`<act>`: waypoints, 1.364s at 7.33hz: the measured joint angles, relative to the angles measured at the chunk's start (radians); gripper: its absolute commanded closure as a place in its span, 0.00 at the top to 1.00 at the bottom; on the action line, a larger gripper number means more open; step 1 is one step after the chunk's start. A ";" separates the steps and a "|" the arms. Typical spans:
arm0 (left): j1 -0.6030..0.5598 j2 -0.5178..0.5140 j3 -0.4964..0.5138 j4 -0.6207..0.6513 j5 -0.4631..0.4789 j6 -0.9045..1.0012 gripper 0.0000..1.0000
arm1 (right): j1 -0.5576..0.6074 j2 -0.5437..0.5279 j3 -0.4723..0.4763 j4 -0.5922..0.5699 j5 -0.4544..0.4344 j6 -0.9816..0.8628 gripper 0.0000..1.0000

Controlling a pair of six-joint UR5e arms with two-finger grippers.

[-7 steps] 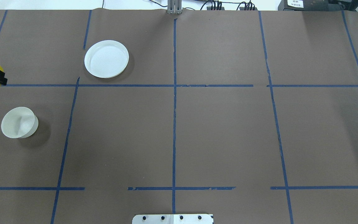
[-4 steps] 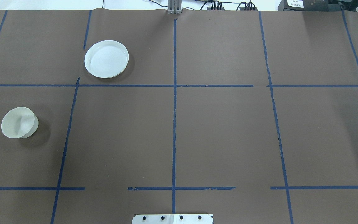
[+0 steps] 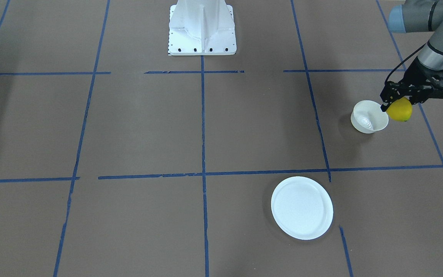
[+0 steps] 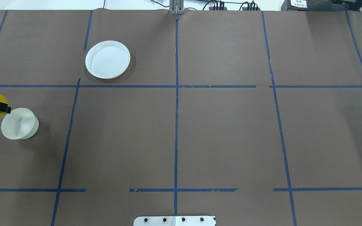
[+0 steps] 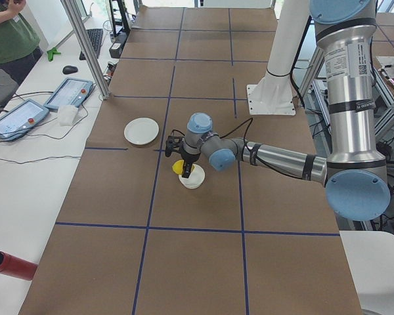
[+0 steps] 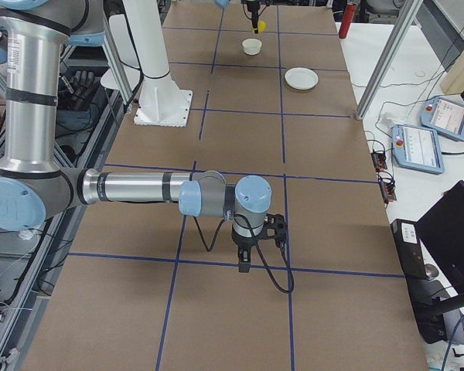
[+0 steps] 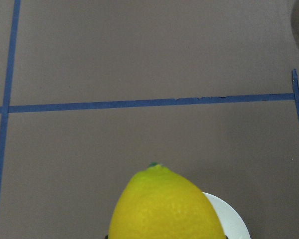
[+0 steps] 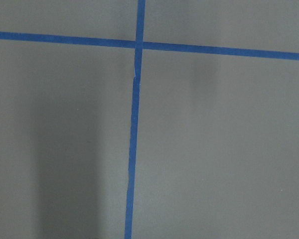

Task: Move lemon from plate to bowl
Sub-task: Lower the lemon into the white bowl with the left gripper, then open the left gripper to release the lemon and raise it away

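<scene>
Left fingers: slim and black, the two on my left gripper (image 3: 397, 104) are drawn in narrow on the bright yellow oval lemon (image 3: 400, 110), one pressed to each side of its girth
Lemon skin: waxy and finely dimpled in my left wrist view, tapering to a pointed tip with a small greenish nub that faces away from the camera
Lemon place: off the plate and held in the air right by the bowl's rim, on the side towards the table end at my left; it is not inside the bowl
Bowl: small, deep, round white bowl (image 3: 368, 118) with thin smooth walls and a glossy inside, standing upright on the table
Plate: flat, round, white disposable plate (image 3: 302, 209) with a low raised rim and a faintly ringed floor, lying well apart from the bowl, beyond a tape line and farther from my base
Table: flat top under matte brown paper (image 4: 225, 131), ruled into rectangles by blue tape that is frayed and broken in spots
Left arm: grey metal tube (image 3: 435, 46) with pale blue joint caps and a thin black cable looping beside the wrist
Right fingers: my right gripper (image 6: 244, 261) points down, low over a tape crossing near the opposite end of the table; it is wide open
</scene>
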 measured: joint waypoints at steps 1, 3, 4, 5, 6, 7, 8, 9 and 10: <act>0.032 -0.001 0.013 -0.012 0.000 -0.017 0.00 | 0.000 0.000 0.000 0.000 0.001 0.000 1.00; 0.068 -0.004 0.037 -0.018 0.000 -0.026 0.00 | 0.000 -0.001 0.000 0.000 0.000 0.000 1.00; 0.081 -0.006 0.047 -0.019 0.000 -0.026 0.11 | 0.000 0.000 0.000 0.000 0.000 0.000 1.00; 0.090 -0.015 0.060 -0.020 0.000 -0.027 0.27 | 0.000 -0.001 0.000 0.000 0.000 0.000 1.00; 0.095 -0.036 0.085 -0.020 0.000 -0.027 0.45 | 0.000 0.000 0.000 0.000 0.000 0.000 1.00; 0.098 -0.058 0.110 -0.020 0.000 -0.026 0.69 | 0.000 0.000 0.000 0.000 0.000 0.000 1.00; 0.098 -0.070 0.125 -0.020 0.000 -0.022 0.89 | 0.000 0.000 0.000 0.000 0.000 0.000 1.00; 0.098 -0.074 0.132 -0.021 0.000 -0.019 0.99 | 0.000 0.000 0.000 0.000 0.000 0.000 1.00; 0.099 -0.076 0.135 -0.021 0.000 -0.017 1.00 | 0.000 0.000 0.000 0.000 0.000 0.000 1.00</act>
